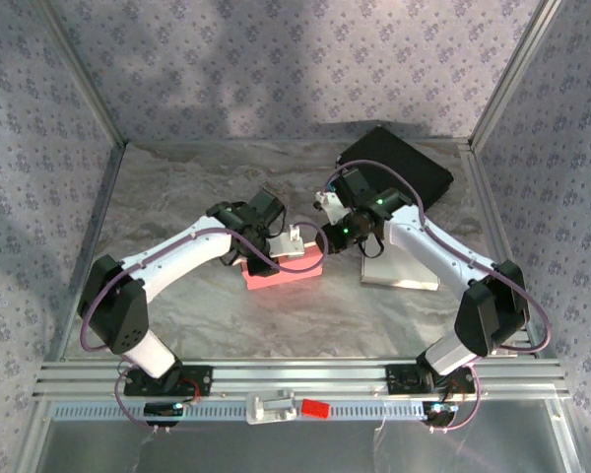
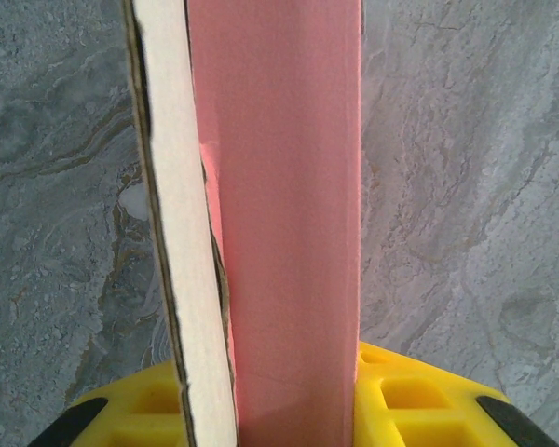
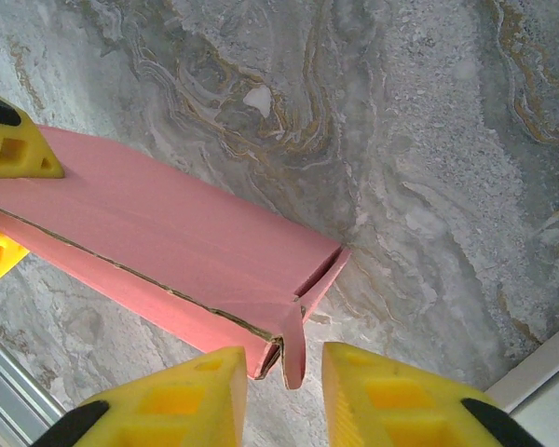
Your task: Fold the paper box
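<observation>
box: pink, mid-worktop, between the arms | left gripper: clenched on box's edge | right gripper: released, fingers astride box's corner

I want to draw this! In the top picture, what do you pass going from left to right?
left elbow → pink box → white sheet → right elbow
</observation>
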